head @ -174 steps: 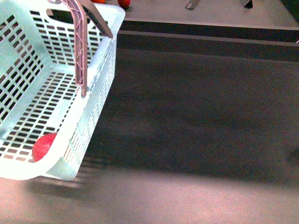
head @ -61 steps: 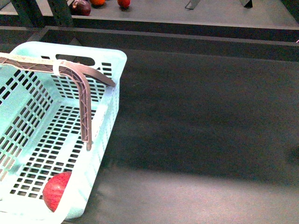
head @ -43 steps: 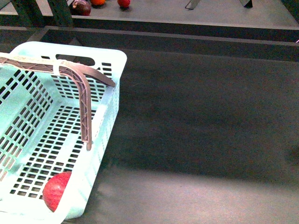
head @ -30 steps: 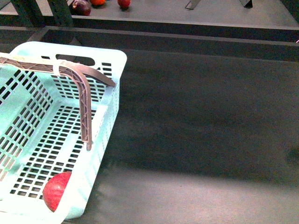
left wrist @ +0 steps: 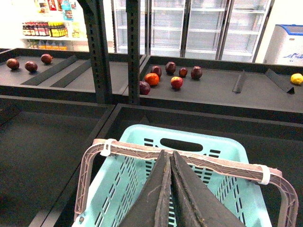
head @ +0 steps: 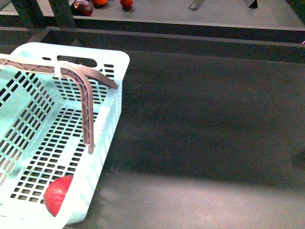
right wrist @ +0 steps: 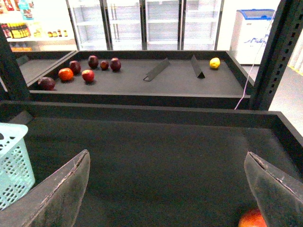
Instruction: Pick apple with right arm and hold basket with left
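On the dark shelf floor in the front view, we see the mint basket with a glossy red apple in its near corner. From the left wrist, our left gripper pinches shut on the brown handle, glass-door fridges behind. From the right wrist, our right gripper gapes wide, empty.

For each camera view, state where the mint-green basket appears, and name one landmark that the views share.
Front view: basket fills the lower left.
Left wrist view: it sits low and central, behind the shut left gripper, which meets its handle.
Right wrist view: only a corner shows at the left edge.
Shared landmark: the orange fruit on the far shelf.
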